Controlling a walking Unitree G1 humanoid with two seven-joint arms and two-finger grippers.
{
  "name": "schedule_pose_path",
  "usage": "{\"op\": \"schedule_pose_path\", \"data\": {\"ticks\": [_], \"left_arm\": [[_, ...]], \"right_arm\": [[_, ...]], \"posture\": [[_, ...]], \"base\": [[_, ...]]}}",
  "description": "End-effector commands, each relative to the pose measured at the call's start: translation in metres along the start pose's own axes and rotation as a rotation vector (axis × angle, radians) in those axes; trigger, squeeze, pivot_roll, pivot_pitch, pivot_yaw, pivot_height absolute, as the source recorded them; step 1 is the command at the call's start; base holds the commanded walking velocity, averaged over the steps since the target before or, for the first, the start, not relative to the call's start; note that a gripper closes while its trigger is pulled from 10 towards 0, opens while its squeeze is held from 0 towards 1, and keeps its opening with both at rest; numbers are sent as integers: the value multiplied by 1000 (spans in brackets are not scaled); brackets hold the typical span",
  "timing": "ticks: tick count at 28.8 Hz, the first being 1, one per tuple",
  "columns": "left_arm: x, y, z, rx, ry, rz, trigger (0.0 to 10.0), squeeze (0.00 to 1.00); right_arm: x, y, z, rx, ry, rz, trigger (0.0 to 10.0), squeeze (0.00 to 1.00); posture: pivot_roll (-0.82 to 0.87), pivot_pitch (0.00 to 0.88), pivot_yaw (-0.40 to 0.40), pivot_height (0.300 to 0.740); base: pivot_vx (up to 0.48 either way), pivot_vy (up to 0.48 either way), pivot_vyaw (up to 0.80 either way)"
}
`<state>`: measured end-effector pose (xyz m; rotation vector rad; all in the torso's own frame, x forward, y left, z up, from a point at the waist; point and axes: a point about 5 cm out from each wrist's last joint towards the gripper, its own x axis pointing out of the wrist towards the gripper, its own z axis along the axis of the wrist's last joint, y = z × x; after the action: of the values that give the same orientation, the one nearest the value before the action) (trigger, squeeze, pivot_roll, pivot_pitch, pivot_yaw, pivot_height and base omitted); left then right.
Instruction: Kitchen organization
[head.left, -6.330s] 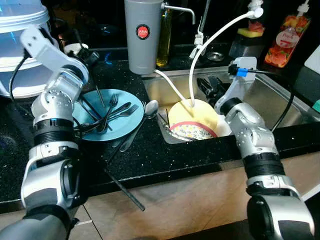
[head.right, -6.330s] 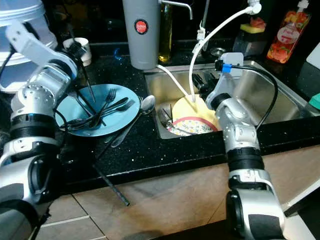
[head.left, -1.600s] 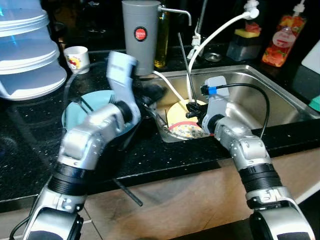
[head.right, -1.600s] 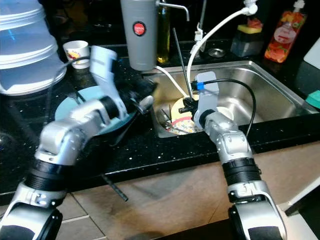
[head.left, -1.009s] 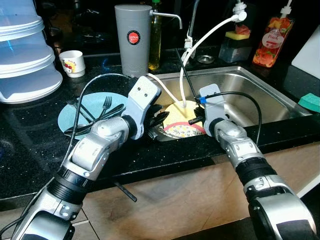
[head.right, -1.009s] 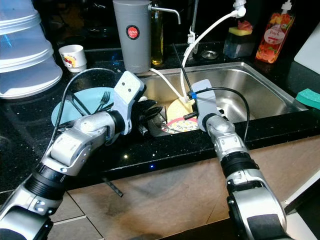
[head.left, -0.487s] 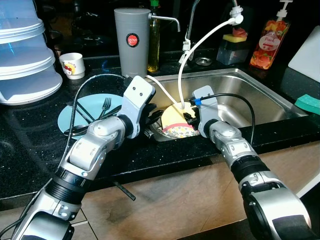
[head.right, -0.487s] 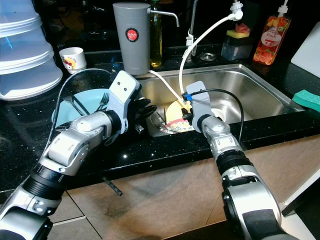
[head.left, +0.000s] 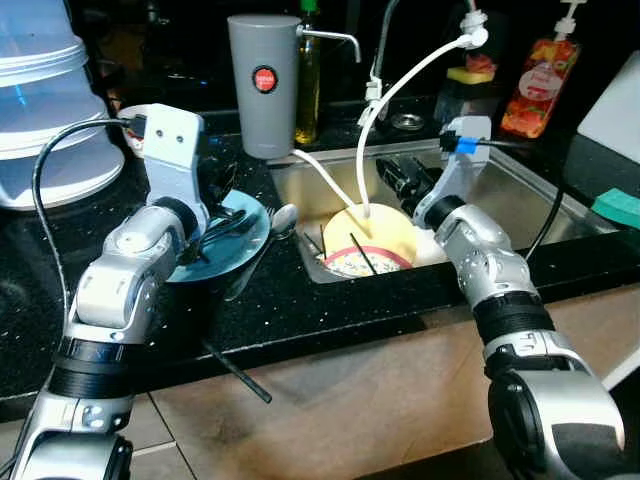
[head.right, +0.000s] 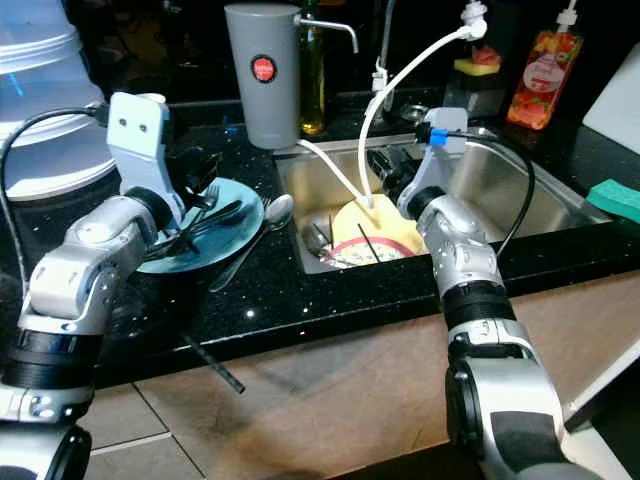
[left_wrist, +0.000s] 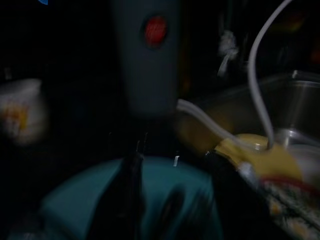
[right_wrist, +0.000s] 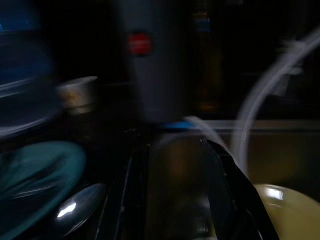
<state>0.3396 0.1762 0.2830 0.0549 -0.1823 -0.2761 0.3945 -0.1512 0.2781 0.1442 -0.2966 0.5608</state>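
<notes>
Hovering over the blue plate (head.left: 235, 235) on the black counter (head.left: 300, 310), my left gripper (head.left: 215, 185) sits just above the forks (head.left: 215, 225) piled there; its fingers look slightly parted with nothing clearly between them, though the wrist view is too dark and blurred to be sure. A spoon (head.right: 255, 235) lies tilted off the plate's sink-side rim. My right gripper (head.left: 400, 180) is raised over the steel sink (head.left: 520, 190), above and behind the yellow plate (head.left: 385, 235), which leans on a patterned plate (head.left: 350, 262) in the sink's near-left corner. Its fingers stand apart, empty. One black chopstick (head.left: 362, 253) rests across the patterned plate; another (head.left: 238, 372) juts past the counter's front edge. A grey canister (head.left: 263, 85) stands at the counter's back edge beside the sink, with a small cup (head.right: 130, 110) and stacked containers (head.left: 50, 100) toward the back-left. White hose (head.left: 400, 100) drops onto the yellow plate.
</notes>
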Motion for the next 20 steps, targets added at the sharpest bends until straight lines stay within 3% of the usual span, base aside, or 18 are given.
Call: {"op": "schedule_pose_path", "data": {"ticks": [1, 6, 7, 8, 10, 12, 15, 16, 20], "left_arm": [[-11, 10, -5, -10, 35, 22, 10000, 1000], [-21, 20, -5, 24, 42, 79, 10000, 1000], [-23, 24, -5, 45, 44, 97, 10000, 686], [-24, 28, -4, 63, 51, 106, 10000, 0], [-24, 30, -3, 73, 55, 106, 10000, 0], [-25, 26, 0, 97, 48, 0, 10000, 0], [-26, 22, 2, 116, 39, -58, 10000, 0], [-27, 20, 3, 152, 37, -108, 10000, 0], [-26, 30, -1, 300, 82, -124, 10000, 0]], "right_arm": [[-2, 15, 1, 6, 12, 132, 10000, 0], [-8, 35, 2, 9, 45, 305, 10000, 0], [-10, 43, 1, -8, 77, 370, 10000, 0], [-12, 54, -1, -40, 117, 437, 10000, 0], [-12, 63, -3, -61, 145, 483, 10000, 0], [-9, 79, -6, -76, 182, 520, 10000, 0], [-8, 85, -7, -74, 194, 527, 10000, 0], [-5, 90, -8, -66, 205, 535, 10000, 1000], [-4, 112, -18, -25, 277, 603, 10000, 1000]], "posture": [[68, 83, 7, 740], [69, 91, -5, 740], [69, 91, -5, 740], [69, 92, -8, 740], [69, 92, -8, 740], [65, 95, -11, 740], [65, 95, -11, 740], [66, 96, -10, 740], [64, 97, -12, 740]], "base": [[0, 0, 0], [0, 0, 0], [0, 0, 0], [0, 0, 0], [0, 0, 0], [0, 0, 0], [0, 0, 0], [0, 0, 0], [0, 0, 0]]}}
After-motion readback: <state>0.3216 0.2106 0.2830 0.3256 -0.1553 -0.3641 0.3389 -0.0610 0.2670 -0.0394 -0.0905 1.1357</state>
